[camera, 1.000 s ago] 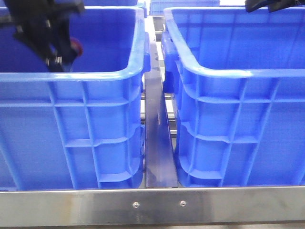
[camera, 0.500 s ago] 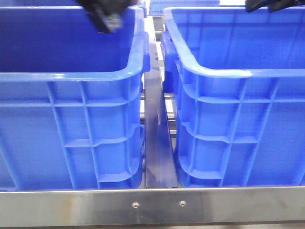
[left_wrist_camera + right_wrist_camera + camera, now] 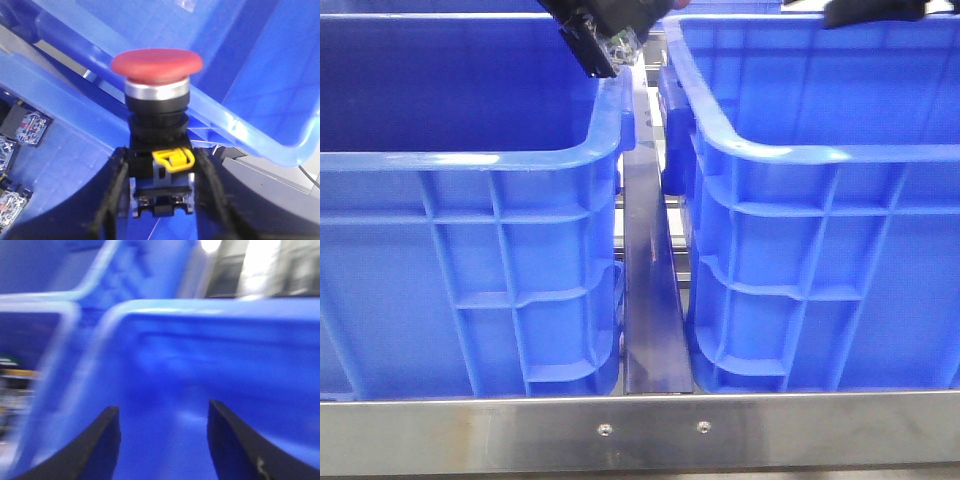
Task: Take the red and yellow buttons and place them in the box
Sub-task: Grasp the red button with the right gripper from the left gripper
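**Red button held over the gap, right crate next to it**

The left hand [image 3: 161, 200] pinches the dark body of the red mushroom-cap button [image 3: 157, 67] between its two fingers, the cap standing clear of the fingertips along the hand's own line. In the front view that hand [image 3: 605, 45] sits high over the inner rim of the left crate [image 3: 470, 160], just beside the metal divider [image 3: 650, 280] that separates the two crates. The right crate [image 3: 820, 155] lies on the far side of that divider, toward the robot's right. The wrist view shows a crate rim and open blue interior beyond the cap, so the drop zone appears to lie ahead of the button, across the rim.

Judging by this, the carry is about half done for this button: the coming move calls for the left hand to stay where it is while the right hand comes over and takes the button by its cap.

The right hand [image 3: 162, 440] is spread, with nothing between its fingers, and hangs over the right crate's interior; that view is blurred. No yellow button can be picked out here.
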Controlling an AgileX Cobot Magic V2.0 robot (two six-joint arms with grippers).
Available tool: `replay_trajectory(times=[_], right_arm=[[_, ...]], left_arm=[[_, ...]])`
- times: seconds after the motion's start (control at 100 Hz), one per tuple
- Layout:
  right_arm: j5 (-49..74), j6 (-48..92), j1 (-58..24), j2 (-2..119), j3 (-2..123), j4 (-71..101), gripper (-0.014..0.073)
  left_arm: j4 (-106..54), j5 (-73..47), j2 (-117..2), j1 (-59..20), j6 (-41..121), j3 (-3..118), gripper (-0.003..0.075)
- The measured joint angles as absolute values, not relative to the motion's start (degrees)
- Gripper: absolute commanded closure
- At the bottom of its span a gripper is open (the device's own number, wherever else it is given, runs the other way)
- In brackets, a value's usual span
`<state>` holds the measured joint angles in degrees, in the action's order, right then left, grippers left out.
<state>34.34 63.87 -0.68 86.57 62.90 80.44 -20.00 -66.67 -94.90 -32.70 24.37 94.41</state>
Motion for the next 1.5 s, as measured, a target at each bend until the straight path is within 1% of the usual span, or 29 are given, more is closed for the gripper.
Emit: replay_trajectory(times=[0.23, 0.37, 0.67, 0.89, 0.94, 1.04, 1.09, 1.33, 1.41, 1.45, 1.5], right_arm=[[52.55, 55.40, -0.68, 86.57, 62.90, 86.97, 0.0169], [58.32, 51.42, -1.40, 86.57, 62.90, 87.11, 0.0169], [57.67, 50.76, -6.12, 86.57, 62.90, 87.15, 0.0171], [54.08, 50.64, -6.47, 86.57, 62.90, 87.15, 0.0168], [53.83, 50.64, -6.71, 86.57, 62.90, 87.15, 0.0149], [53.83, 50.64, -7.57, 87.04, 62.90, 87.15, 0.0057], [53.83, 50.51, -8.22, 87.46, 62.90, 87.15, 0.0027], [54.16, 50.51, -10.21, 89.47, 62.90, 86.93, 0.0027], [54.65, 50.51, -10.21, 89.68, 62.90, 86.93, 0.0059], [54.93, 50.51, -10.21, 89.81, 62.90, 86.93, 0.0112], [55.17, 50.51, -10.21, 89.81, 62.90, 86.93, 0.0201]], left_arm=[[-20.00, -66.67, -94.90, -32.70, 24.37, 94.41, 0.0714], [-20.00, -66.67, -94.90, -32.70, 24.37, 94.41, 0.0714], [-20.00, -66.67, -94.90, -32.70, 24.37, 94.41, 0.0714], [-20.00, -66.67, -94.90, -32.70, 24.37, 94.41, 0.0714], [-20.00, -66.67, -94.90, -32.70, 24.37, 94.41, 0.0714], [-20.00, -66.67, -94.90, -32.70, 24.37, 94.41, 0.0714], [-20.00, -66.67, -94.90, -32.70, 24.40, 94.41, 0.0714], [-20.00, -66.67, -94.90, -32.70, 24.40, 94.41, 0.0714], [-20.00, -66.67, -94.90, -32.70, 24.40, 94.41, 0.0714], [-20.00, -66.67, -94.90, -32.70, 24.40, 94.41, 0.0714], [-20.10, -66.67, -94.90, -32.70, 24.40, 94.41, 0.0714]])
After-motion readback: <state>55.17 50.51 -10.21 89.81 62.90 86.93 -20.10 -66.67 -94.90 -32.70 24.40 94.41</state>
